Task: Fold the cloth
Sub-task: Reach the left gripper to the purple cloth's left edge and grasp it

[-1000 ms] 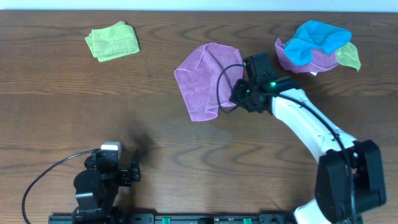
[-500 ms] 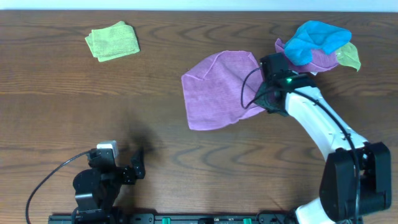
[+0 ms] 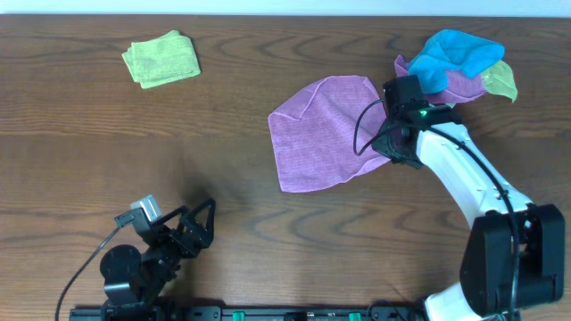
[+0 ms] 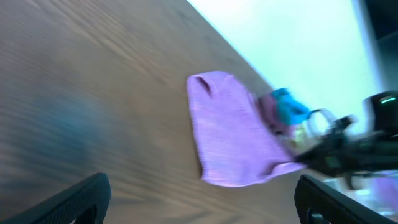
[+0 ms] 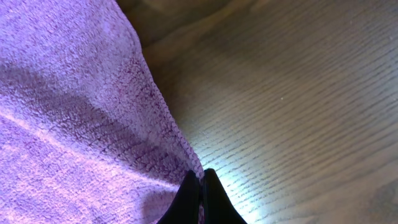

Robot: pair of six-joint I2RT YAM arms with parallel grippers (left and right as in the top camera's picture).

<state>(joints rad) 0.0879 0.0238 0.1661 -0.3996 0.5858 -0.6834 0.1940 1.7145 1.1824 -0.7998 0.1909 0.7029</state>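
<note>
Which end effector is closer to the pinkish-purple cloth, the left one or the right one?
Right. The right end effector pinches the cloth at its right edge; the left end effector is open, far from it toward the front left.

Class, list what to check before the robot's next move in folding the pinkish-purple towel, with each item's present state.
1. Right gripper shut on the soft pinkish-purple microfibre cloth: ok.
2. Cloth spread flat: not ok, creased near one corner.
3. Left gripper open and empty: ok.
4. Left gripper near the cloth: not ok, far off.
5. Folded light-green cloth clear of it: ok.
</note>
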